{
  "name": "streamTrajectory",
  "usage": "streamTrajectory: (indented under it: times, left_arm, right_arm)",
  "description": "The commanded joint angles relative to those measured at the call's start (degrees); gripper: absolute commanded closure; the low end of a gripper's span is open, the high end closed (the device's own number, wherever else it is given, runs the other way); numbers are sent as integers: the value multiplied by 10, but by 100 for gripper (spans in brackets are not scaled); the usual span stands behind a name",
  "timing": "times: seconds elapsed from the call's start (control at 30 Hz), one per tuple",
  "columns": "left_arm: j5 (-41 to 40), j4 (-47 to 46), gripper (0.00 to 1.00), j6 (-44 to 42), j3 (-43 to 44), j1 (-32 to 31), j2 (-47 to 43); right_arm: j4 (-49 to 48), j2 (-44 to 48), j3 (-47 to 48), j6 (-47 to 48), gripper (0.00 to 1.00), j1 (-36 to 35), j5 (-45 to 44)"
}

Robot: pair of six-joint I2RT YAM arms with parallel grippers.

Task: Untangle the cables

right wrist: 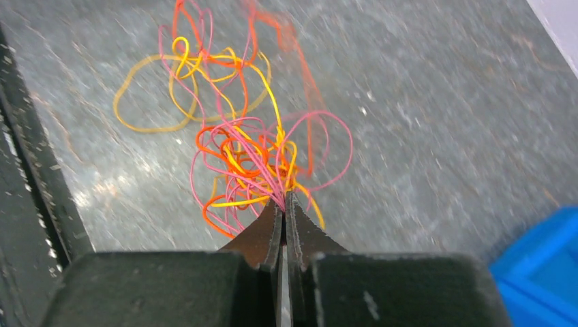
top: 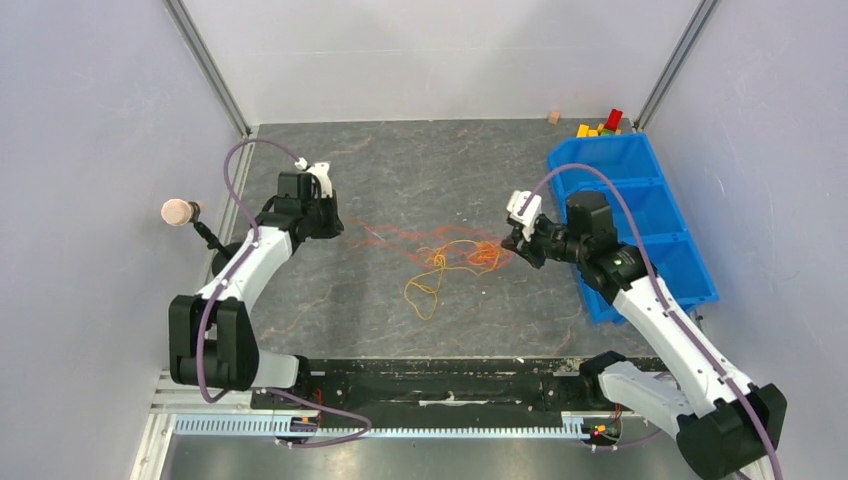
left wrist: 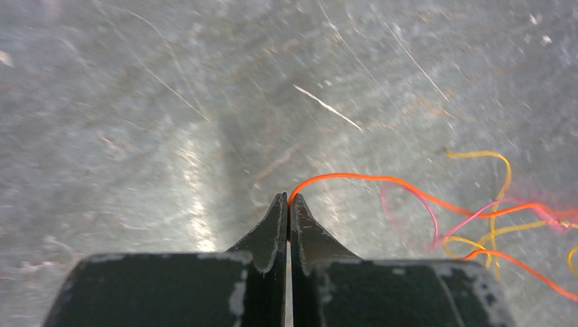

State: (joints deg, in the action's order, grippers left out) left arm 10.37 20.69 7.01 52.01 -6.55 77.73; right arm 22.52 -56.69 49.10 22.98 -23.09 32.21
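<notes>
The cables point(top: 455, 258) lie as a loose tangle of orange, yellow and pink wires on the grey table, mid-centre. My left gripper point(left wrist: 288, 199) is shut on the end of one orange cable point(left wrist: 382, 180), which arcs off to the right toward the tangle point(left wrist: 504, 218). It sits at the left of the table point(top: 335, 226). My right gripper point(right wrist: 283, 197) is shut on a bunch of pink, orange and yellow strands of the knot point(right wrist: 252, 153), at the tangle's right side point(top: 512, 243). A yellow loop point(right wrist: 146, 99) spreads beyond it.
A blue compartment bin point(top: 640, 215) stands right of the right gripper, its corner showing point(right wrist: 545, 266) in the right wrist view. Coloured blocks point(top: 600, 125) lie behind it at the back. A pink-tipped microphone point(top: 180, 212) pokes in at the left wall.
</notes>
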Motion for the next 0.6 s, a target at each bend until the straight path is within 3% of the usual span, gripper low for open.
streamTrajectory:
  times: [0.0,0.27,0.57]
  left_arm:
    - [-69,-8,98,-69,61,18,36]
    - [-113,-19,98,-110,171,56,145]
    - [-176,-35,98,-126,282,84,271]
  right_arm:
    - [83,35,-15,78,100,48,-38]
    - [152,55,-32,148,100,146,-53]
    - [211,56,-27,200,100,205,-33]
